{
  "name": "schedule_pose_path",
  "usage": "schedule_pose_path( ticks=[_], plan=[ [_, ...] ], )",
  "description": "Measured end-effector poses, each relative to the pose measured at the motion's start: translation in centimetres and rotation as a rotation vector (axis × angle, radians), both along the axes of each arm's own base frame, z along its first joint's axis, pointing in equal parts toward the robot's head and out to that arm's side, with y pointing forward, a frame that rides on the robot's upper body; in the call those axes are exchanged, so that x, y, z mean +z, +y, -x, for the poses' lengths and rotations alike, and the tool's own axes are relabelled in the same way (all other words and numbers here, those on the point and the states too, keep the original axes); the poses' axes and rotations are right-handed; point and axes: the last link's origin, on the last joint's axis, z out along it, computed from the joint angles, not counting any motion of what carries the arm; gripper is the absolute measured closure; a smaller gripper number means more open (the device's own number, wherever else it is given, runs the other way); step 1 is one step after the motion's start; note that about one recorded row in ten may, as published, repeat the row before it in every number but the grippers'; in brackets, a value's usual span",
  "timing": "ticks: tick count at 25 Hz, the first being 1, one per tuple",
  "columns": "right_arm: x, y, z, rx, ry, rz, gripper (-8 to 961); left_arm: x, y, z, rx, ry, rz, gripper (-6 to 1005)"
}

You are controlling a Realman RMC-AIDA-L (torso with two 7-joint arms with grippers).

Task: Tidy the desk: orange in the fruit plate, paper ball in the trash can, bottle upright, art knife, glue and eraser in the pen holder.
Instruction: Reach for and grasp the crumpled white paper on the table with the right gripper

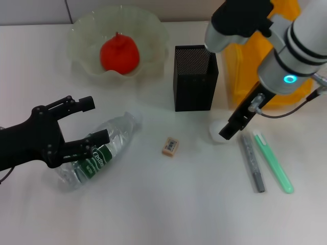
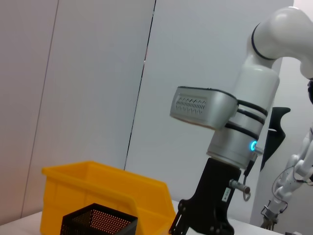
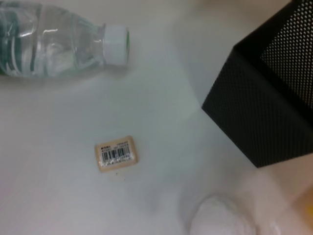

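The orange (image 1: 119, 53) sits in the pale-green fruit plate (image 1: 82, 30) at the back left. The bottle (image 1: 97, 150) lies on its side at the front left, white cap (image 3: 117, 44) pointing toward the middle. My left gripper (image 1: 96, 121) is open, its lower finger over the bottle's labelled part. The paper ball (image 1: 216, 132) lies in front of the pen holder (image 1: 195, 79), with my right gripper (image 1: 231, 128) right at it. The eraser (image 1: 170, 145) lies flat mid-table. A grey art knife (image 1: 252, 161) and green glue (image 1: 273, 161) lie at the right. The yellow trash can (image 1: 240, 66) stands behind my right arm.
In the left wrist view the trash can (image 2: 98, 188) and the pen holder (image 2: 98, 220) stand low, with the right arm (image 2: 244, 122) beside them. The right wrist view shows the eraser (image 3: 116, 153), the paper ball (image 3: 220, 220) and the pen holder (image 3: 269, 98) close together.
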Motion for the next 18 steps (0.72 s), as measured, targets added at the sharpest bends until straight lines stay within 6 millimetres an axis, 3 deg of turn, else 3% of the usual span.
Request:
schedule_pose_path(
  ticks=[11, 18],
  plan=[
    [-1.9, 0.4, -0.9, 0.017, -0.015, -0.003, 178, -0.1, 0.0, 0.0, 0.002, -0.001, -0.002, 138],
    [-2.7, 0.4, -1.2, 0.028, -0.025, 0.002, 233, -0.1, 0.1, 0.1, 0.009, 0.004, -0.006, 139]
  ],
)
